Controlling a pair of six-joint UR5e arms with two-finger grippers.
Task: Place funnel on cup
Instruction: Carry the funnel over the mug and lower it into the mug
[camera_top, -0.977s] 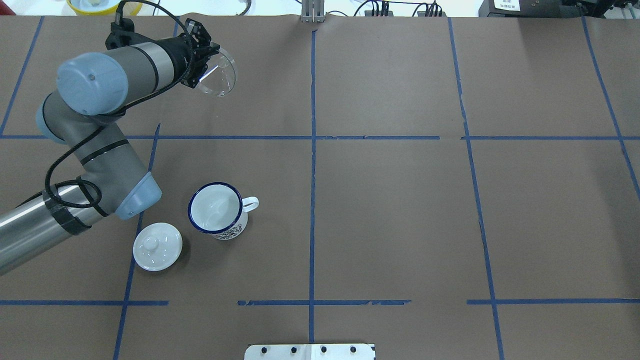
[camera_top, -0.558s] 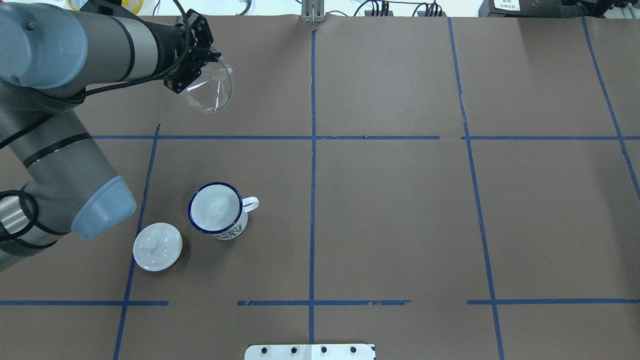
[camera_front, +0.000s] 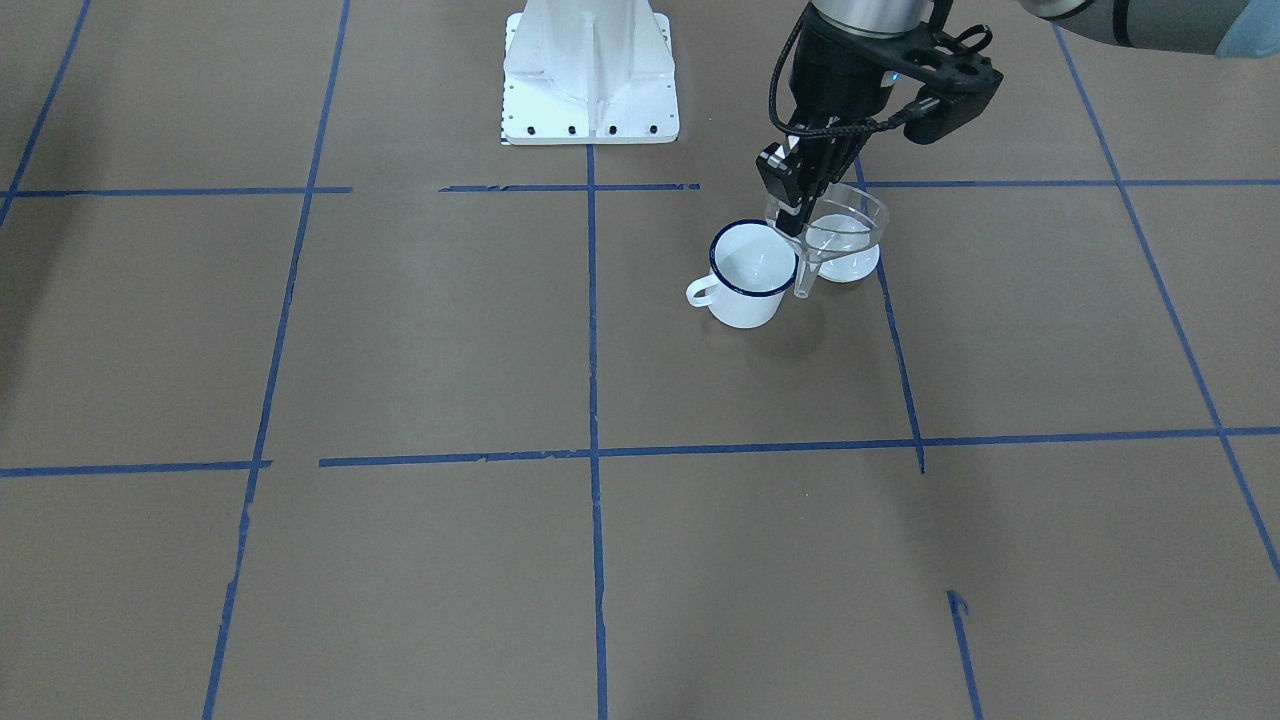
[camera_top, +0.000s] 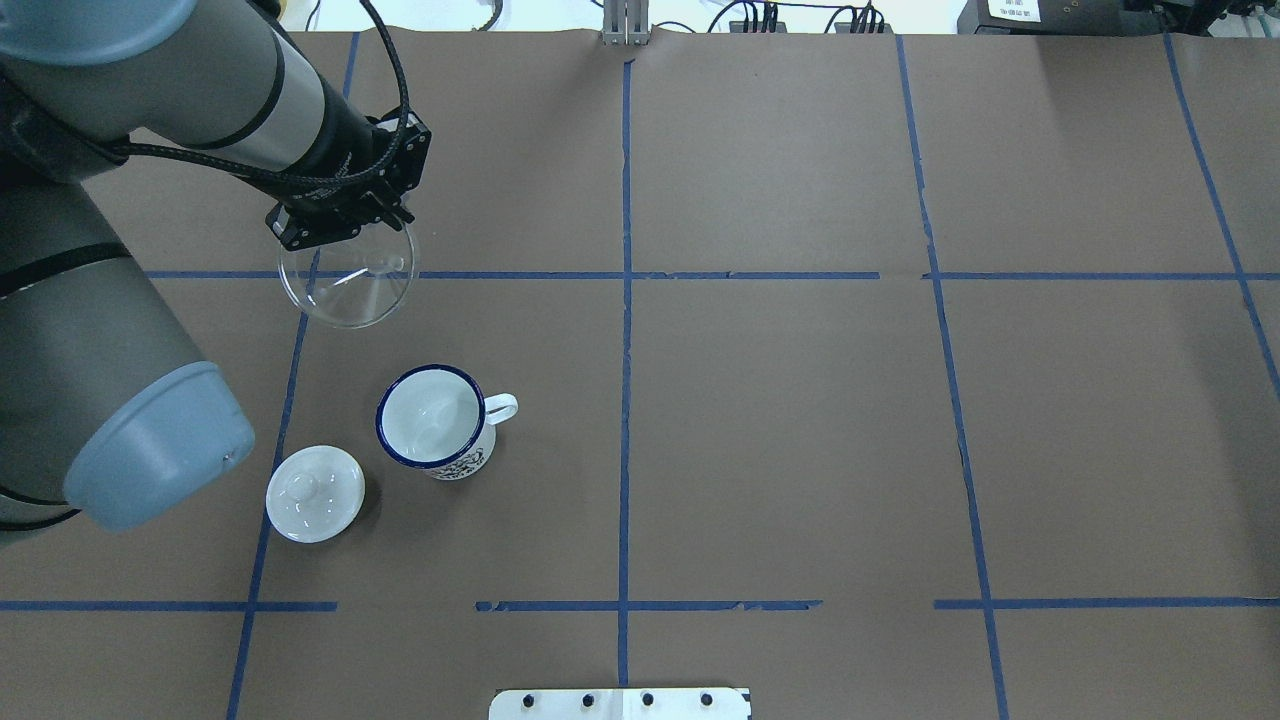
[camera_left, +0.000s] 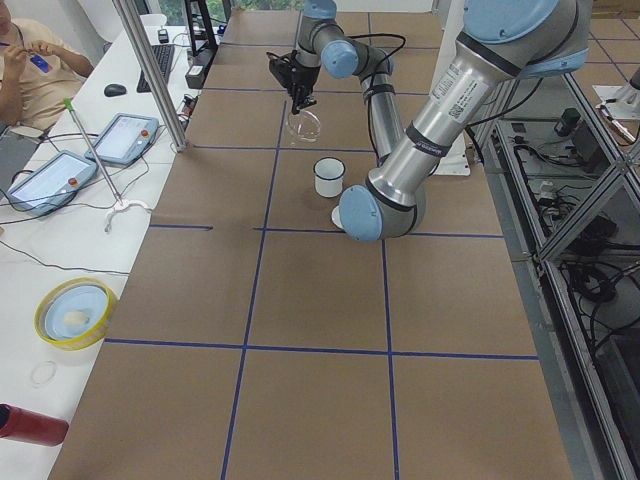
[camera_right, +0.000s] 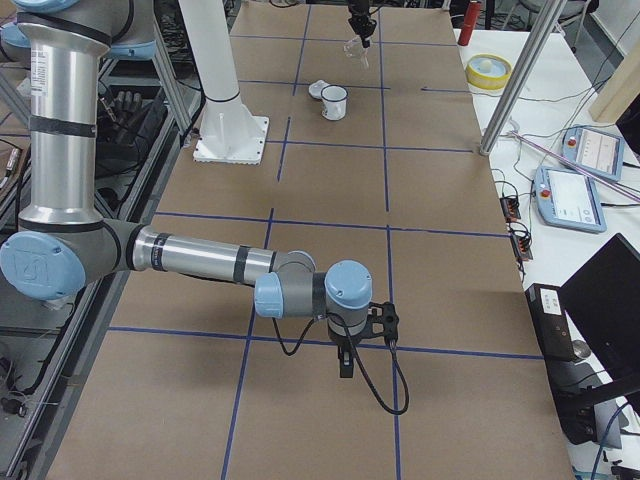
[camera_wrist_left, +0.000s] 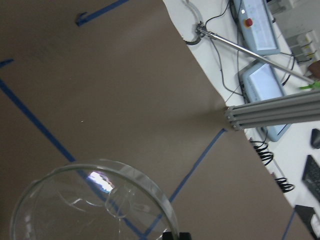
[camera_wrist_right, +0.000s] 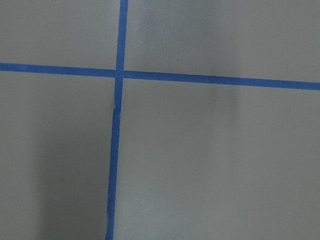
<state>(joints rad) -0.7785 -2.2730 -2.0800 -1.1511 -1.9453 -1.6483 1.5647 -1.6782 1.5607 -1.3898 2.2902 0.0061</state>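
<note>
Overhead: carry step, nothing seated yet. My left gripper (camera_top: 345, 222) is pinched on the rim of the funnel (camera_top: 347, 282), which hangs in the upper left of the frame, mouth up, spout visible through the clear cone. The cup (camera_top: 432, 416) stands upright at left-centre, below and slightly right of the funnel, handle to the right, and the two are well apart. Next move, as I read it: carry the funnel over the cup mouth, centre the spout inside the blue rim, lower until the cone seats, then release. The lid (camera_top: 315, 493) lies just beside the cup at its lower left. It's off the direct line, but it's close if I overshoot. Front view: the funnel is off the table (camera_front: 400, 330) with its spout pointing down, a touch tilted. It appears to sit against the cup's right side and overlaps the lid, but I take that as perspective. The base plate (camera_front: 590, 75) is at top centre, out of the way. Left side view: the funnel hangs in the upper middle, beyond the cup, and the arm's elbow bulks over the lid area. Right side view: the right gripper (camera_right: 345, 362) sits low in the lower middle, far from the cup. I can't tell how its fingers stand. Left wrist: the funnel fills the lower left, with a fingertip (camera_wrist_left: 176, 235) at the bottom edge. No cup in view, so it's no help for aligning. Right wrist: only paper and blue tape (camera_wrist_right: 120, 75).
</note>
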